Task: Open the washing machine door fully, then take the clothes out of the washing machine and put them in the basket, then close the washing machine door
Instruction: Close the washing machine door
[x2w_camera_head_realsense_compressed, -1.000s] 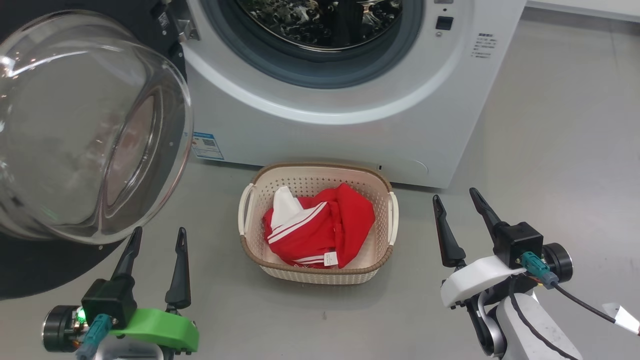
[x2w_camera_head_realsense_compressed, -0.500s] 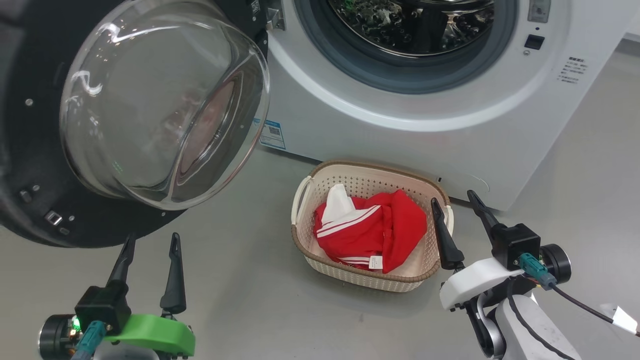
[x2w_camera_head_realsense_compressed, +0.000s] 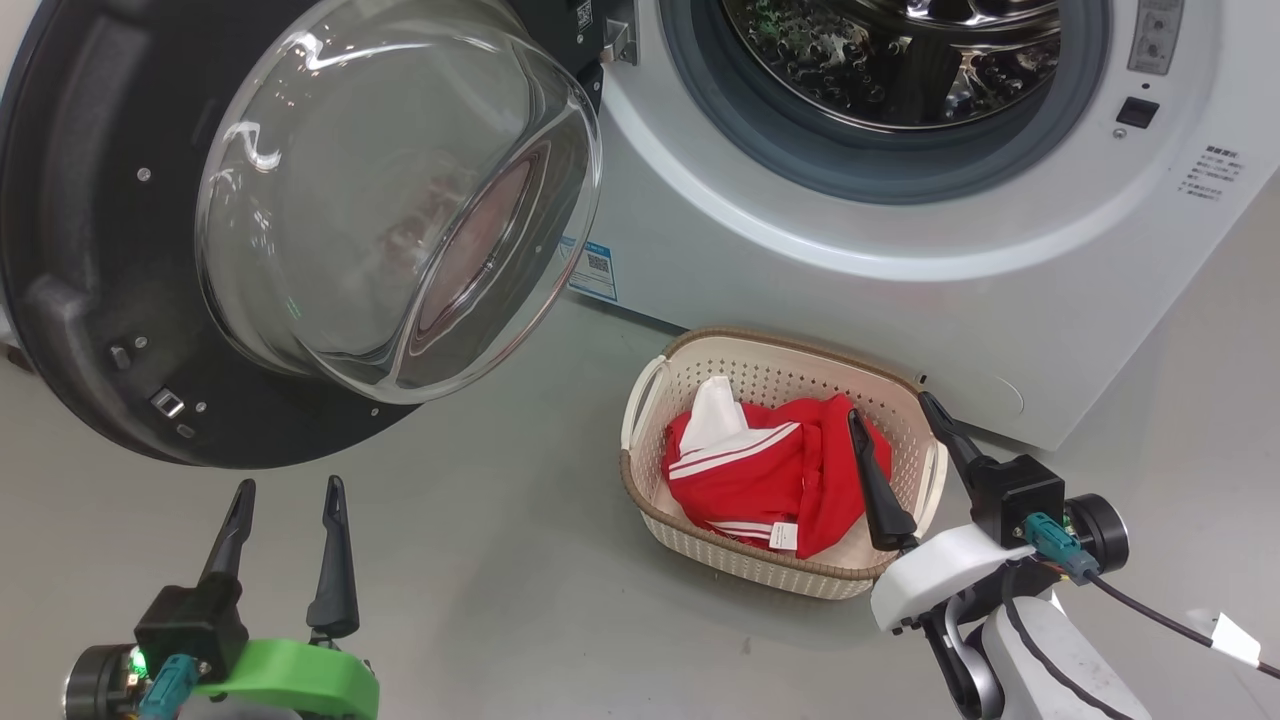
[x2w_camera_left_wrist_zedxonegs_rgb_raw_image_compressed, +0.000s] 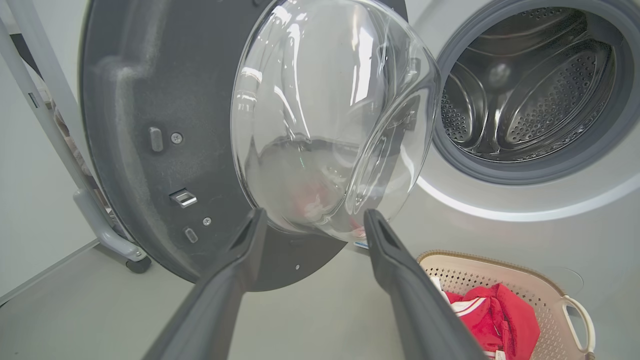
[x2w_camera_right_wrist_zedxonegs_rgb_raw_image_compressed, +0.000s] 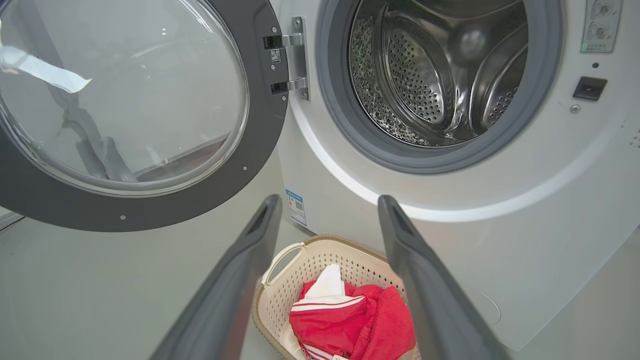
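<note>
Standing wide open, the washing machine door (x2w_camera_head_realsense_compressed: 300, 230) hangs left of the washing machine (x2w_camera_head_realsense_compressed: 800, 290), exposing its steel drum (x2w_camera_head_realsense_compressed: 900, 60). The red, white-striped clothes (x2w_camera_head_realsense_compressed: 770, 480) lie bunched in the basket (x2w_camera_head_realsense_compressed: 790, 345) on the floor (x2w_camera_head_realsense_compressed: 520, 580) just before the washer. The left gripper (x2w_camera_head_realsense_compressed: 288, 485) hovers below the door, fingers apart, holding nothing; the right gripper (x2w_camera_head_realsense_compressed: 889, 405), likewise spread, hangs by the basket's right edge

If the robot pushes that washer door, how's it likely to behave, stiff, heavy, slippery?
The washing machine door looks rigid and will probably swing on its hinge rather than slide. Its thick glass bowl suggests real weight, and that glossy curve may be slippery to push.
</note>
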